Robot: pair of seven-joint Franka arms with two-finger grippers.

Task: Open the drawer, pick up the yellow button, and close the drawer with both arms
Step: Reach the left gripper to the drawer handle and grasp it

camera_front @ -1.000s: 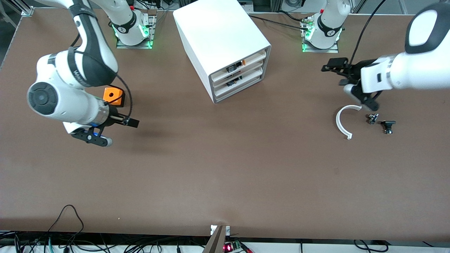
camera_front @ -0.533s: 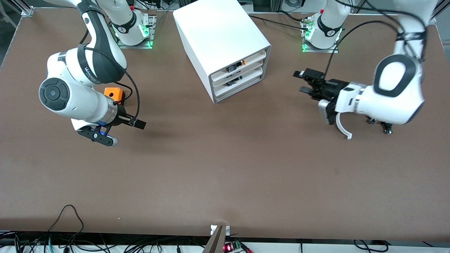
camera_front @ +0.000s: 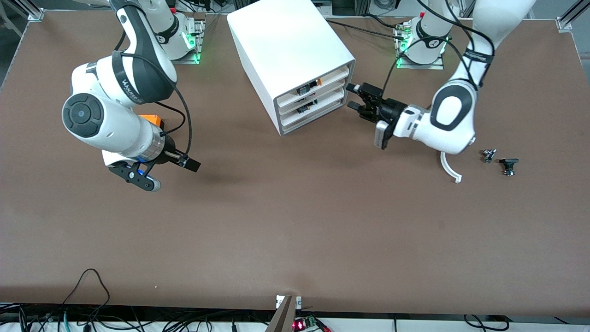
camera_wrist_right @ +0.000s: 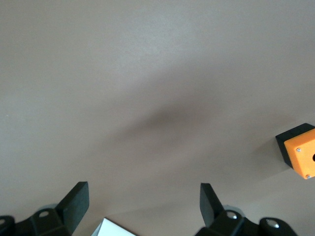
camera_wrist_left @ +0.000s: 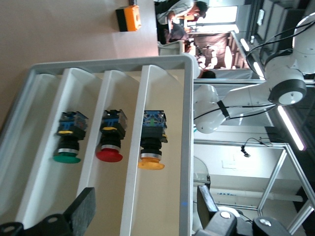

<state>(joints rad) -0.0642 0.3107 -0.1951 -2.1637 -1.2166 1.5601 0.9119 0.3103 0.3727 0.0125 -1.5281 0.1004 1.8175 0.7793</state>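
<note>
1. Black fingers of the left tool [camera_front: 354,96] are spread wide apart and hold nothing. It sits right in front of the white cabinet [camera_front: 286,50], at the level of its drawers, close but not touching.
2. The drawer [camera_wrist_left: 162,147] on top is shut. The button [camera_wrist_left: 151,141] lies inside it, and its orange cap shows through the front.
3. A red button [camera_wrist_left: 111,138] and a green button [camera_wrist_left: 69,138] lie in the two lower drawers.
4. The right tool [camera_front: 163,173] is wide open and empty too. It hangs over bare brown surface [camera_front: 295,230] near the orange cube [camera_front: 154,121].
5. A white curved piece [camera_front: 449,168] and two small black parts [camera_front: 500,160] lie toward the left arm's end. Lots of open surface lies nearer the front camera.
</note>
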